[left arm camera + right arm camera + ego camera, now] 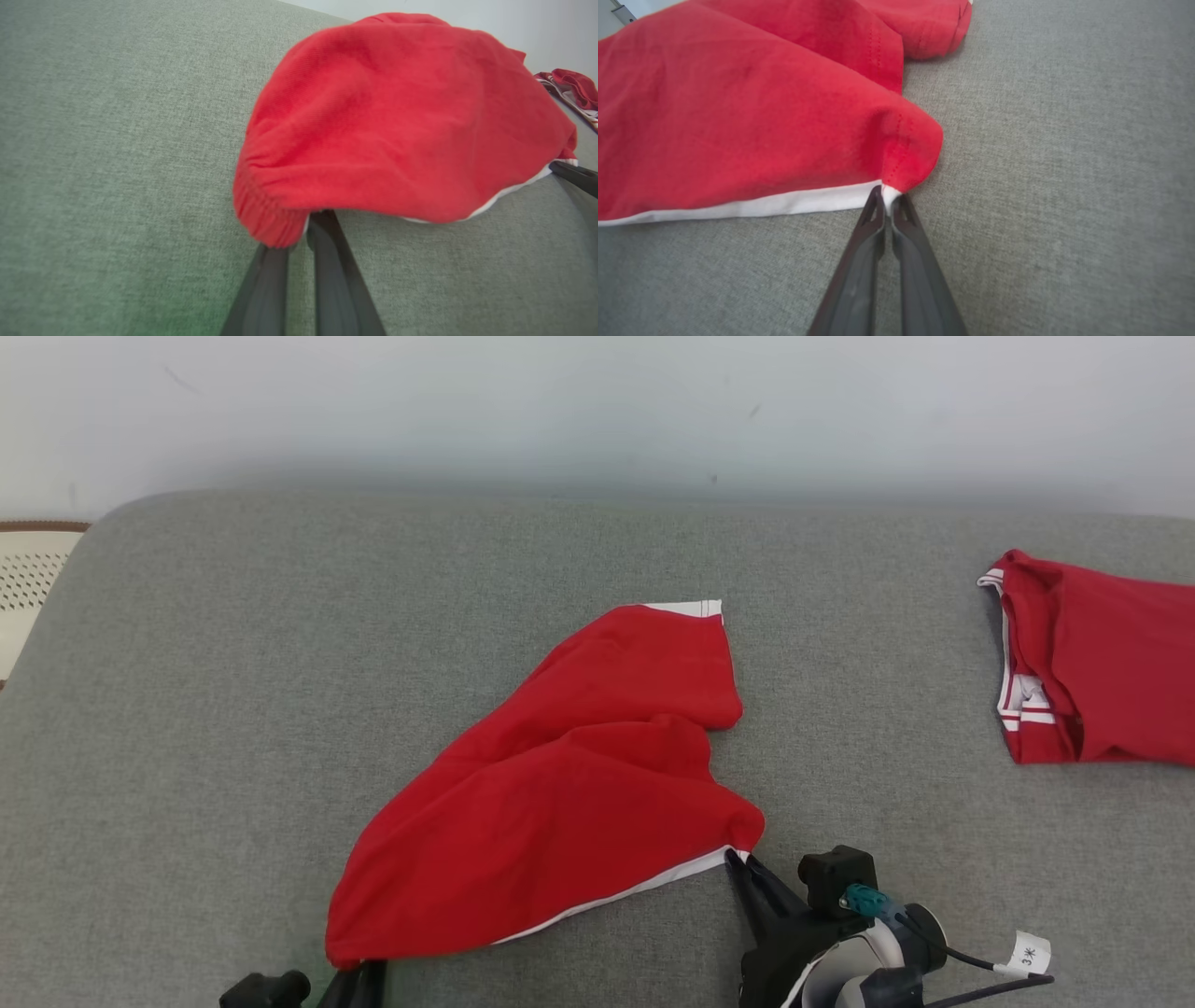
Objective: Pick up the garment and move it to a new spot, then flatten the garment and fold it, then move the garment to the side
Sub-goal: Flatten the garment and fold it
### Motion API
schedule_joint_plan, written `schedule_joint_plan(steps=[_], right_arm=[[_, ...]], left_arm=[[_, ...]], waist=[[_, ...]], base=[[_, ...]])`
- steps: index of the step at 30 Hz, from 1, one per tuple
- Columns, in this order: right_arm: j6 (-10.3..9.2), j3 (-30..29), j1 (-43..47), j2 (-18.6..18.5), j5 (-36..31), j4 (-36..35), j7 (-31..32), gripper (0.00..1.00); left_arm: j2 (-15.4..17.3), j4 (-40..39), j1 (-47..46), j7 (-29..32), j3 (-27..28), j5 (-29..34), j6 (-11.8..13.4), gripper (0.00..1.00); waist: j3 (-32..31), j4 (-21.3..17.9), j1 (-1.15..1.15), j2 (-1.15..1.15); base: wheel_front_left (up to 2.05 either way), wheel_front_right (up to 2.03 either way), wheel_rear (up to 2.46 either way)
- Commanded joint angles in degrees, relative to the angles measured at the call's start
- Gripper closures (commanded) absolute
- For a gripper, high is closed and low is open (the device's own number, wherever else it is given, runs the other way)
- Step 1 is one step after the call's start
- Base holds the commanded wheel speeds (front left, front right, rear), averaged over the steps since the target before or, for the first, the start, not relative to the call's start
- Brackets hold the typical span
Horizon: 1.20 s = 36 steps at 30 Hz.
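A red garment (pixel 569 784) with white trim lies crumpled on the grey cushion, and it spreads across the left wrist view (pixel 402 121) and the right wrist view (pixel 738 121). My left gripper (pixel 359 969) is shut on its near left corner, the gathered red edge bunched over the fingertips (pixel 299 228). At the garment's near right corner my right gripper (pixel 738 859) is shut on the white hem, pinched between its fingertips (pixel 888 200). The cloth between the two corners sags in a loose mound.
A second red garment with white stripes (pixel 1092 663) lies at the cushion's far right edge. The grey cushion (pixel 233 709) stretches wide to the left and back, with a pale wall behind. A cream perforated object (pixel 28 588) sits beyond the left edge.
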Motion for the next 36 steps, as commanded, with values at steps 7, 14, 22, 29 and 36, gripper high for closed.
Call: schedule_joint_plan(steps=[7, 14, 22, 29, 36], right_arm=[[-0.01, -1.53, 3.46, -0.06, 0.0, -3.78, -0.33, 1.0], [-0.01, -2.54, 10.77, -2.2, 0.63, -13.09, -0.34, 1.0], [-0.01, -4.67, 17.27, -5.64, 3.54, -27.92, 5.56, 1.0], [-0.01, -8.21, 17.51, -8.17, 7.29, -40.77, 14.49, 1.0], [-0.01, -9.81, 9.57, -8.84, 9.54, -42.66, 19.35, 1.0]], left_arm=[[0.62, -2.91, 5.42, -0.25, -1.31, 1.98, -0.45, 1.0], [3.37, -8.87, 12.08, -0.14, -3.88, 2.31, -0.59, 1.0], [9.68, -23.1, 15.82, 6.67, -5.62, 0.64, -0.66, 1.0], [17.67, -35.75, 10.19, 16.08, -10.66, -2.87, -0.68, 1.0], [25.94, -36.28, -6.45, 20.41, -17.96, -9.67, -0.68, 1.0]], waist=[[-2.31, 0.37, -0.01, 0.0], [-5.47, 0.63, -0.01, 0.0], [-7.39, -0.32, -0.01, 0.0], [-6.12, -1.37, -0.01, 0.0], [-2.16, -1.87, -0.01, 0.0]], base=[[0.0, 0.0, 0.0], [0.0, 0.0, 0.0], [0.0, 0.0, 0.0], [0.0, 0.0, 0.0], [0.0, 0.0, 0.0]])
